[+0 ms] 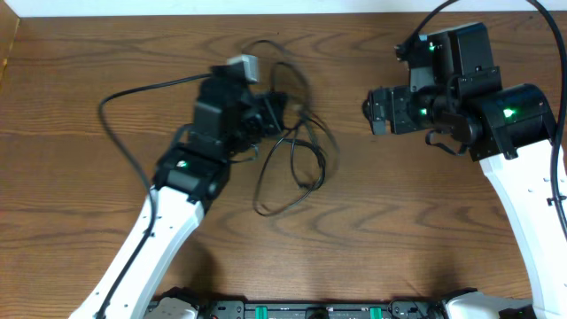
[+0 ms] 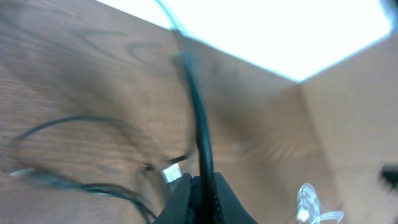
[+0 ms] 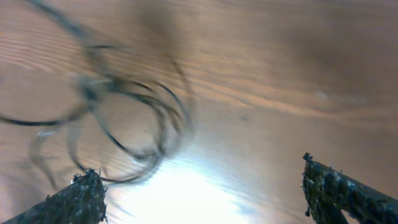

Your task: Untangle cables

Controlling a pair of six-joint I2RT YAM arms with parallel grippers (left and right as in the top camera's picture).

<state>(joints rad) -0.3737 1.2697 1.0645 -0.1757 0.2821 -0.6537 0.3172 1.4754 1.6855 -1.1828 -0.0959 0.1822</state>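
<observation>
Black cable (image 2: 199,124) is clamped between shut fingers of left gripper (image 2: 202,186) and runs off toward 12 o'clock. Remaining cables (image 1: 297,159) hang in loops above table (image 1: 399,230), at 9 o'clock from right gripper (image 1: 376,112), which is spread apart and empty. Left arm is judged nearer. No containers are seen.

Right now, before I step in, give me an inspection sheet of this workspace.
Surface: wooden table, bare grain.
Job's things: black cables tangled in loops above mid-table; white one not clearly seen.
Clutter: nothing seen.
Pincers: left pincer shut on one of the black cables; right pincer open, apart from the tangle.
Cables: thick arm lead loops left of the left arm.
Surroundings: white strip beyond the far edge.
</observation>
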